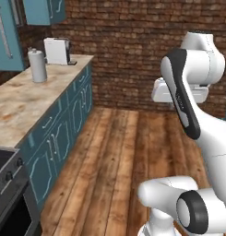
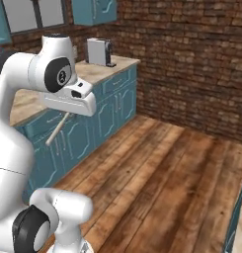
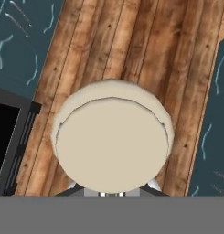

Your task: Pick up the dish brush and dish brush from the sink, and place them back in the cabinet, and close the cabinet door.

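above wooden floor [image 3: 145, 41], unlabelled beige dish brush [image 3: 111, 137] in tool [image 3: 111, 192]

Arm [image 1: 188, 92] raised, fingers closed around brush [image 3: 111, 144]

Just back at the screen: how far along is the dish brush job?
One dish brush is out of the sink and in hand: the gripper is shut on it, with its handle hanging below the hand over the wooden floor. Storing it in the cabinet and shutting the cabinet door remain.

Open wood floor [image 1: 119, 161] ahead — teal low cupboards [image 1: 63, 133] and counter [image 1: 26, 99] along the left.
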